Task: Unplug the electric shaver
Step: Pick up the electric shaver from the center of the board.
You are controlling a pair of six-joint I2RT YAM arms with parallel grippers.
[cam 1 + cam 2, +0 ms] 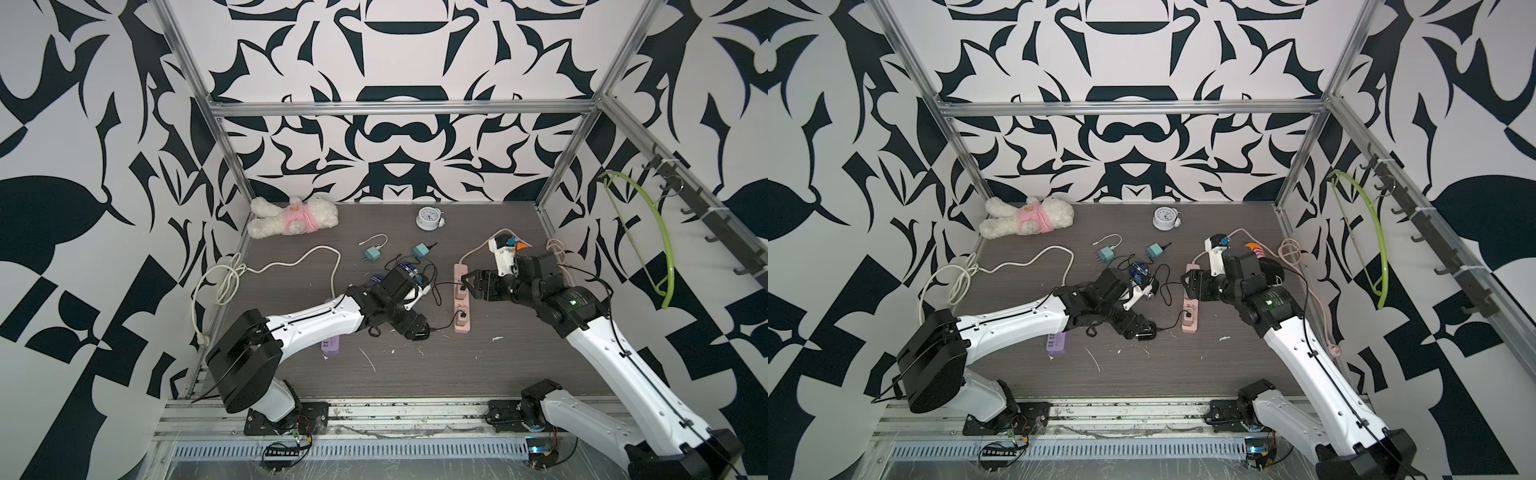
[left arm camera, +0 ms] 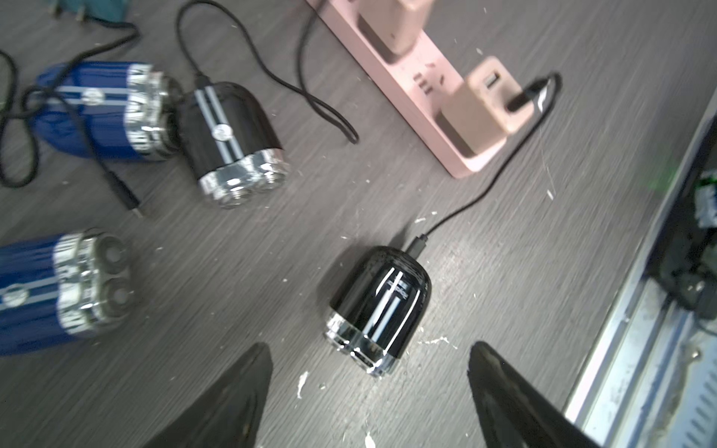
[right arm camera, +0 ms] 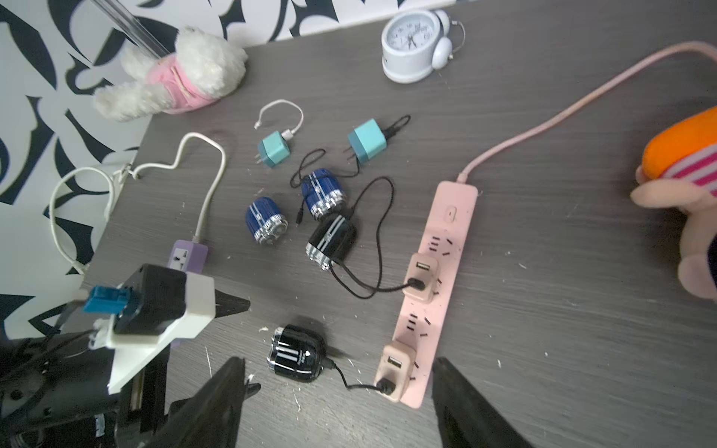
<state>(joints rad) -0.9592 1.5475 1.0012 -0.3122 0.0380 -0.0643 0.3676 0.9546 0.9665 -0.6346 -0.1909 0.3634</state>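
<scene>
Black, chrome-headed electric shaver [image 2: 378,306] lies on grey table [image 2: 232,271], cabled to beige USB adapter [image 3: 395,368] in pink power strip [image 3: 446,232]. Left gripper [image 2: 368,345] spread, empty, just short of shaver. Right gripper [image 3: 337,360] spread, empty, near strip. Advised: pin shaver body, pull connector straight out.

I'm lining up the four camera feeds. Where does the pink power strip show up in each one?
Top view: pink power strip right of centre, lying front to back, its middle covered.
Top view: same spot, again with its middle covered.
Left wrist: only one end of it, beyond the black shaver.
Right wrist: its full length.
Shared landmark: the tan adapter at its very end, seen in all four.
</scene>
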